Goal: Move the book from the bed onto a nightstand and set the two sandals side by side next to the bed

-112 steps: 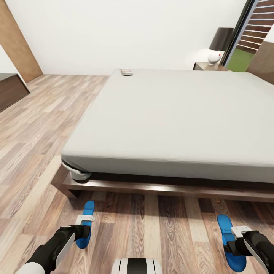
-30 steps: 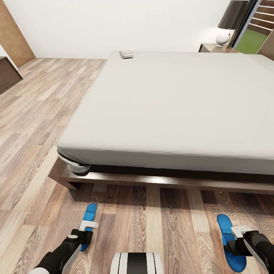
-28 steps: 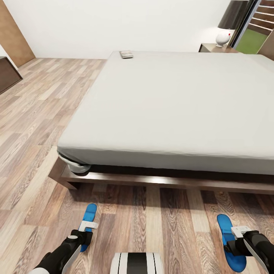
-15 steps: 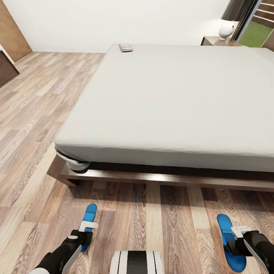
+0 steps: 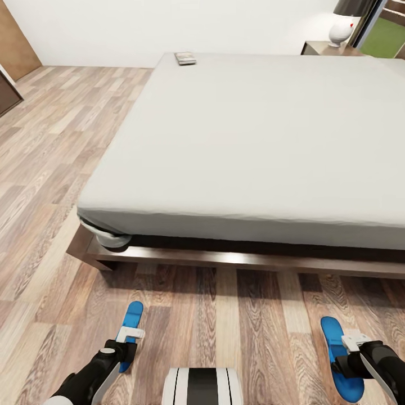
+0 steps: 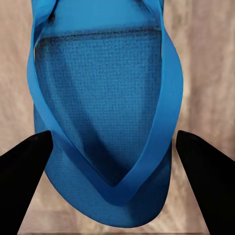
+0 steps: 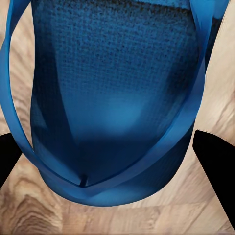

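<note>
At the head view's lower left, the left gripper (image 5: 128, 341) pinches a blue sandal (image 5: 130, 333), long axis toward the bed (image 5: 253, 140). Lower right, the right gripper (image 5: 351, 350) pinches the other sandal (image 5: 339, 354), pointing likewise. The book (image 5: 185, 58) lies at the bed's far corner, upper centre.

We see two bright blue sandals (image 5: 131, 325) (image 5: 340, 360) on a grey-brown wood-plank floor (image 5: 50, 169). The bed (image 5: 253, 140) has an off-white mattress over a dark brown frame.

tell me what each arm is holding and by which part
Each holds one blue sandal: the left gripper has the left sandal, the right gripper the right sandal, both gripped across the sole edges.
</note>
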